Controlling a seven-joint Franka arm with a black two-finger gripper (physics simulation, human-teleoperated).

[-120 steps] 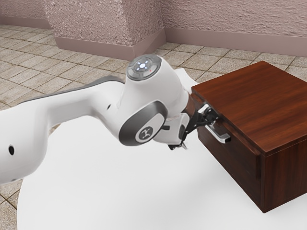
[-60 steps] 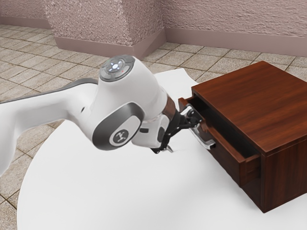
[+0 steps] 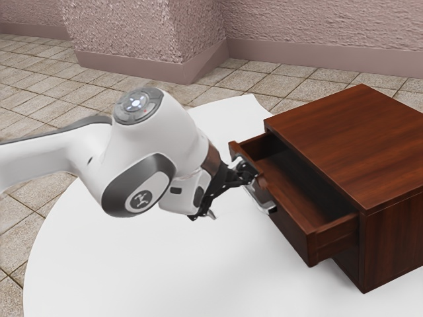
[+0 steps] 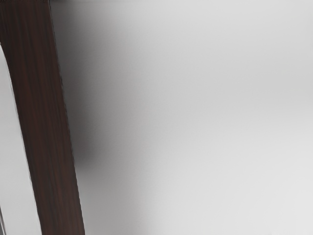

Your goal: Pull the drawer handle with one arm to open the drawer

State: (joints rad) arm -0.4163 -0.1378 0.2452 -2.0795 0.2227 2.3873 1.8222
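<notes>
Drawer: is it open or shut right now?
Open. The drawer stands out from the cabinet, its inside exposed; the pincer is at the handle.

White rounded arm [image 3: 162, 142], grey logo-marked joint cap [image 3: 140, 196], blue-lit top disc [image 3: 137, 102], black tool [image 3: 251, 179]

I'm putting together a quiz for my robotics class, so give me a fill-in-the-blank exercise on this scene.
The drawer of the wooden cabinet stands partly ___.
The gripper is closed on the drawer's silver ___.
The cabinet sits on a round table whose colour is ___.
Missing words: open; handle; white.
</notes>
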